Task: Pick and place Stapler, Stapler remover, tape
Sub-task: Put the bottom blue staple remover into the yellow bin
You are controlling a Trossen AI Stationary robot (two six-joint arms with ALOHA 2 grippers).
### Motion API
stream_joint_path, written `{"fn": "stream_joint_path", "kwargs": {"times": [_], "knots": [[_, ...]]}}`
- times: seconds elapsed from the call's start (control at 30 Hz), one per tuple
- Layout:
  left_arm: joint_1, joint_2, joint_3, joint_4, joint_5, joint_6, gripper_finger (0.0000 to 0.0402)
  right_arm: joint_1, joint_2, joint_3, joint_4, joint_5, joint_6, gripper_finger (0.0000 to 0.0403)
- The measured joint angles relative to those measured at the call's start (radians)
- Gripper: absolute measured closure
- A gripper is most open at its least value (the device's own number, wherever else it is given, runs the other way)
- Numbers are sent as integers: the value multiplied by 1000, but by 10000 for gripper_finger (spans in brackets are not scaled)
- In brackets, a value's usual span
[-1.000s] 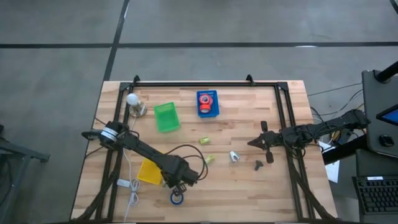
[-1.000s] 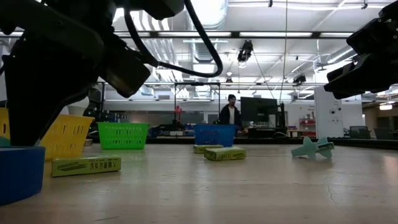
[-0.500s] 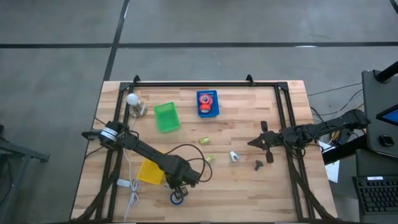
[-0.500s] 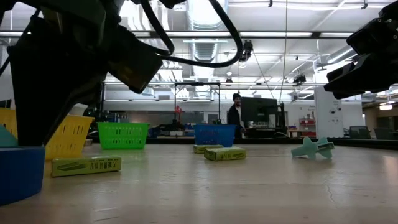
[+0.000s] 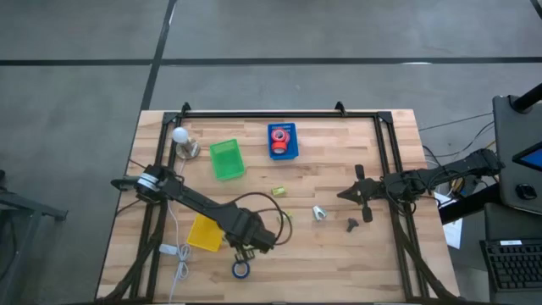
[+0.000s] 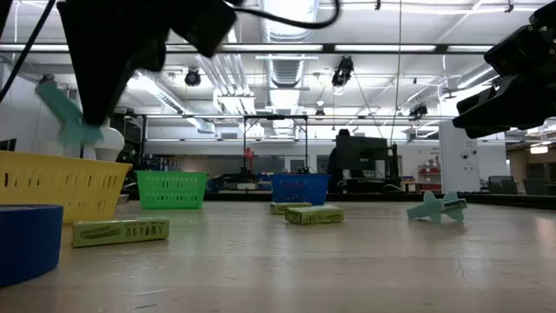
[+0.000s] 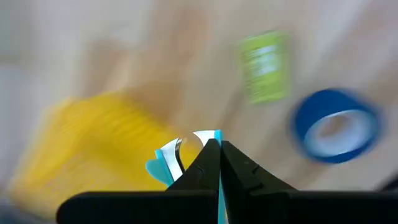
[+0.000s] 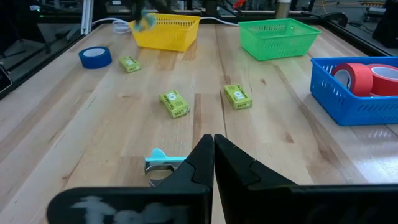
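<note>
Teal plastic shows between the tips of the left gripper [image 7: 217, 163]: it is pinched tight on a small staple remover [image 7: 180, 155], lifted clear of the counter [image 5: 339, 246]. Just beside it sits the yellow basket [image 5: 204, 234], and the blue tape roll [image 5: 241, 270] lies nearby on the wood, with a green staple box [image 7: 266, 66] close to that. To do this carry well, I'd say the arm should bring the remover squarely over the yellow basket's mouth, drop low, then release, so the light piece doesn't bounce out. Further off, the right gripper [image 5: 342, 194] hangs with fingers pressed together above a second teal remover [image 8: 163, 159]. Red tape rolls [image 5: 281, 141] already fill the blue bin [image 5: 283, 153].
</note>
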Motion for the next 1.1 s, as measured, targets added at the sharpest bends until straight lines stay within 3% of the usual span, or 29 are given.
{"fn": "stream_joint_path", "kwargs": {"times": [0.13,0.23,0.37,0.43,0.67,0.8,0.97,1.1], "knots": [[0,-5,60,-208,-101,-59,399,0,0,0,0,0,0,394],[0,-33,18,-129,-112,-58,397,0,1,0,0,0,0,394],[-2,-36,-44,-204,-112,-62,399,0,2,0,0,0,0,394],[-2,-65,-105,-156,-119,-94,399,0,6,0,0,0,2,394],[-5,-79,-259,-105,-59,-195,389,0,21,0,-1,0,9,394],[-5,-79,-324,-48,47,-205,390,0,25,0,0,0,12,394],[-6,-79,-347,-28,102,-232,383,0,25,0,0,0,12,394],[-6,-80,-340,-18,99,-220,349,0,25,0,0,0,12,394]]}}
